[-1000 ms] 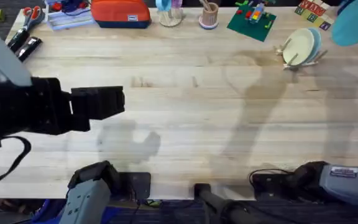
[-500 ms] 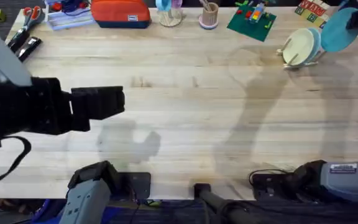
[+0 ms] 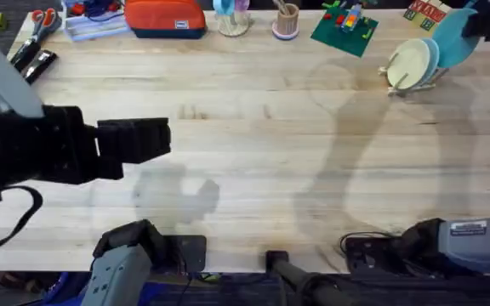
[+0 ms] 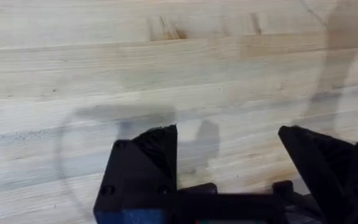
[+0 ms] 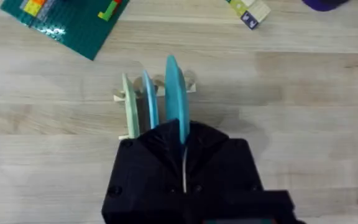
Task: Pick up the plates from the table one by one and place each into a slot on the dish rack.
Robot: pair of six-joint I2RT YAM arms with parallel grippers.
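The turquoise plate [image 5: 175, 93], clamped in the right pincer [image 5: 184, 152], is descending toward the dish rack [image 5: 124, 98]; left pincer [image 4: 229, 155] wide.

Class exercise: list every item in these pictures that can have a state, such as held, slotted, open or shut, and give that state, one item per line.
Turquoise plate: upright on edge, pinched by the right gripper, above the rack beside the other two plates.
Cream plate: standing on edge in the dish rack.
Light blue plate: standing on edge in the rack, between the cream and turquoise ones.
Left gripper: open, empty, above bare table.
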